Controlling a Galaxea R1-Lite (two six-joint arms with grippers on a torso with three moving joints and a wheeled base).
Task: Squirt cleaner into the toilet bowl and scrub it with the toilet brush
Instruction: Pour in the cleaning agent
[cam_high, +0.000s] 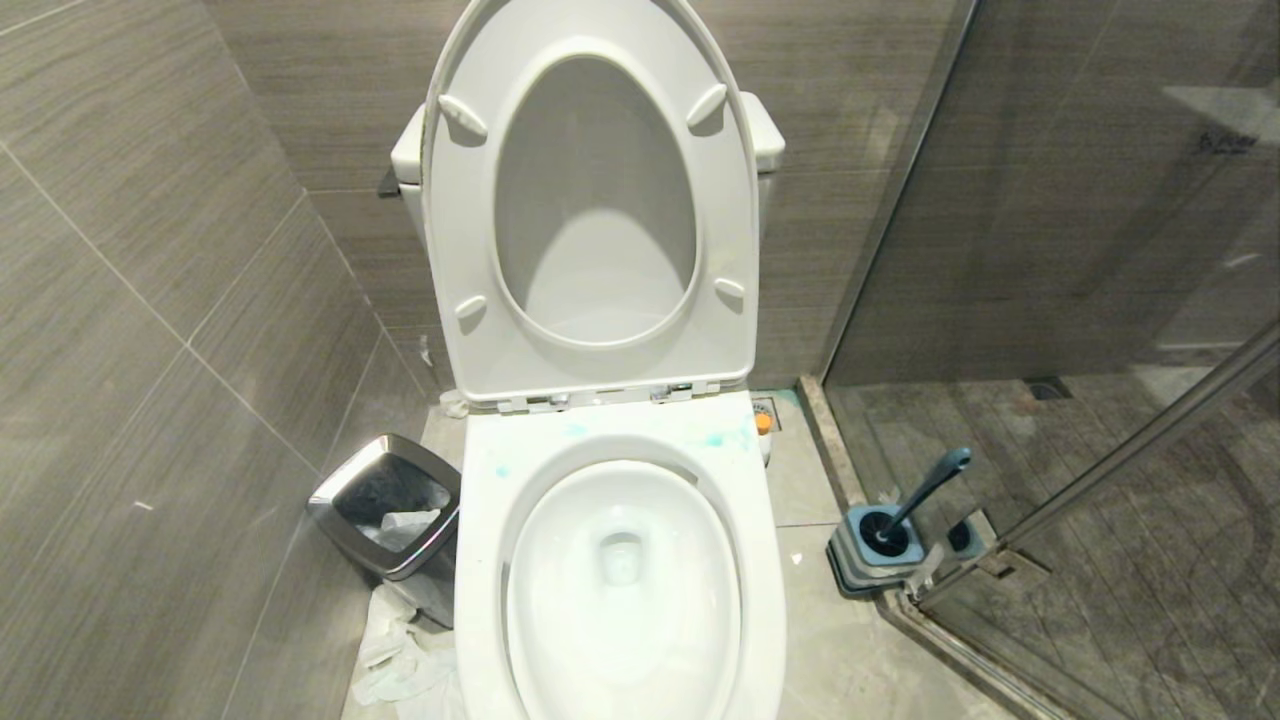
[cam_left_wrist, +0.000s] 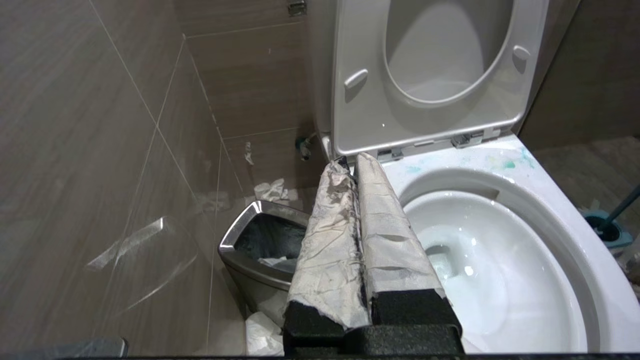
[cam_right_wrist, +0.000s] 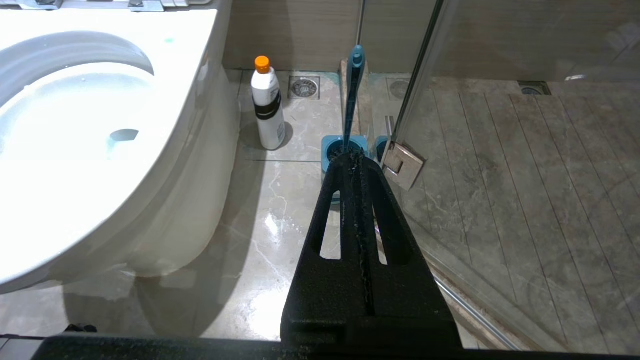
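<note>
The white toilet bowl (cam_high: 480, 520) stands open, seat and lid raised, with teal-blue smears on its back rim (cam_left_wrist: 505, 162). The cleaner (cam_right_wrist: 267, 107), a white bottle with an orange cap, stands on the floor beside the bowl; only its cap (cam_high: 763, 422) shows in the head view. The toilet brush (cam_high: 925, 490) leans in its grey-blue holder (cam_high: 872, 555) by the glass door. My left gripper (cam_left_wrist: 350, 162), fingers wrapped in white tape, is shut and empty over the bowl's left edge. My right gripper (cam_right_wrist: 352, 159) is shut and empty, high over the floor, pointing at the brush (cam_right_wrist: 352, 95).
A steel-rimmed waste bin (cam_high: 385, 510) stands left of the toilet with crumpled paper (cam_high: 400, 655) on the floor around it. A glass shower door (cam_high: 1100, 250) and its metal hinge (cam_right_wrist: 402, 165) close off the right side. A tiled wall runs along the left.
</note>
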